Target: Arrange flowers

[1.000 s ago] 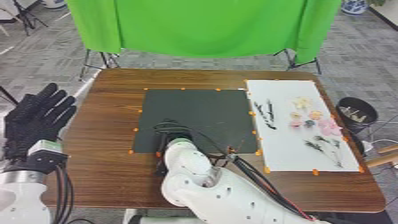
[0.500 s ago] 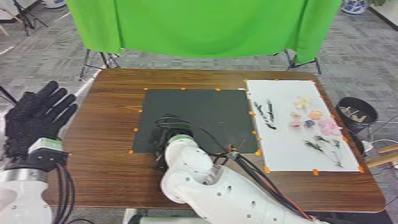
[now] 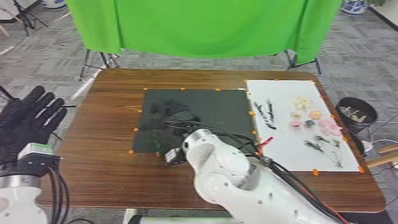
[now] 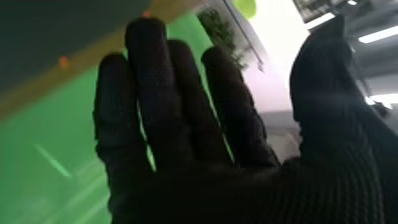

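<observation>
several flowers (image 3: 329,127) lie on a white sheet (image 3: 282,150) right of the right hand (image 3: 172,109), fingers straight and apart over the dark mat (image 3: 226,105); left hand (image 3: 25,127) likewise spread.

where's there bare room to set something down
The table is bare left of the dark mat, as is the mat's far right corner beside the white sheet. Crowded: around the right hand and the flowers.
</observation>
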### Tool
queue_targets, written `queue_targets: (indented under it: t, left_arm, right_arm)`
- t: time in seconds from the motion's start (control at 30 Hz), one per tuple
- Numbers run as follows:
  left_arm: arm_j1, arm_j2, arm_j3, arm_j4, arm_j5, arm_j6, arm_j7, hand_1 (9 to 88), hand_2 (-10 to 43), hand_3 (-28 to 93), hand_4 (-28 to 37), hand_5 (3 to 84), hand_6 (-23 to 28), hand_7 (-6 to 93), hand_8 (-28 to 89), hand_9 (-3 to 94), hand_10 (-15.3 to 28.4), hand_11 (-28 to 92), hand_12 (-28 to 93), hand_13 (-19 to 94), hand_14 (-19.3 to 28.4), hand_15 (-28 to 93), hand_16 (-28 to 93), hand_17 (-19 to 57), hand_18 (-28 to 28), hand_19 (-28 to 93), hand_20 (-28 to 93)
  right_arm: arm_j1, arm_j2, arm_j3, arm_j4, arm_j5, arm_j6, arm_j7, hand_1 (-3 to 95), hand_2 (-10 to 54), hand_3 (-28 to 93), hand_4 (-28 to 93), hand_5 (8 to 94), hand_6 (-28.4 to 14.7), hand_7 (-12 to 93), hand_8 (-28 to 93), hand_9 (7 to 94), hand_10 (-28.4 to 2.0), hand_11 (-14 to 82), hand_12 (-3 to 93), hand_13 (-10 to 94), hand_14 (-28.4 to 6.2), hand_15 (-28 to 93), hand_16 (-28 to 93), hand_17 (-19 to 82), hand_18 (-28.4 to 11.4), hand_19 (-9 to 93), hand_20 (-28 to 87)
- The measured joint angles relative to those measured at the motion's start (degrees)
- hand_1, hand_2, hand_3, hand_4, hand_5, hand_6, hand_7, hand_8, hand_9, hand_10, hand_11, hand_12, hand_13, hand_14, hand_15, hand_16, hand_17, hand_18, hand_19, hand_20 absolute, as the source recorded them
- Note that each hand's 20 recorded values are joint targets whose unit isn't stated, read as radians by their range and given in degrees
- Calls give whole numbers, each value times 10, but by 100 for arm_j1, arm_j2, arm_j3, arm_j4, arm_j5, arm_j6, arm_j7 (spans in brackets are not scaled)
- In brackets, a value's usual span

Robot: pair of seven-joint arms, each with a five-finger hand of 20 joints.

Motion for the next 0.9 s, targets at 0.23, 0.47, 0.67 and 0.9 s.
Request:
queue_targets:
  t: [0.23, 0.47, 0.67, 0.9]
  left_arm:
    - [126, -73, -5, -22, 5, -55, 33, 282, 128, 726, -283, 441, 98, 135, -80, 373, 163, 188, 125, 270, 165, 360, -61, -51, 153, 368, 82]
    - [250, -72, -17, -45, -90, -54, 132, 283, 129, 727, -283, 442, 98, 136, -81, 370, 162, 188, 125, 270, 165, 360, -61, -51, 153, 369, 82]
    - [357, -114, -58, -79, -166, -43, 224, 283, 129, 729, -283, 441, 98, 137, -81, 362, 161, 189, 126, 268, 164, 361, -60, -51, 153, 370, 82]
    - [475, -153, -128, -112, -167, -40, 244, 289, 129, 725, -283, 443, 98, 142, -81, 368, 162, 196, 129, 270, 164, 369, -59, -51, 153, 371, 82]
  right_arm:
    - [-1181, 858, 1425, -1002, -314, -30, 5, 353, -94, 850, -270, 416, -72, 278, -134, 488, -183, 190, 179, 508, -150, 454, 174, 259, -212, 714, 254]
    - [-2788, 1934, 3394, -1537, -1320, 302, 384, 360, -95, 852, -282, 414, -59, 271, -144, 465, -171, 165, 176, 470, -141, 434, 181, 237, -209, 691, 265]
    - [-4110, 2231, 5164, -1673, -1356, 77, 873, 346, -95, 847, -283, 396, -62, 223, -134, 423, -181, 131, 178, 374, -169, 358, 173, 191, -211, 632, 259]
    - [-4910, 2053, 6532, -1805, -999, -1026, 1689, 388, -95, 774, -283, 446, -71, 215, -119, 449, -180, 130, 178, 397, -169, 340, 177, 197, -216, 630, 269]
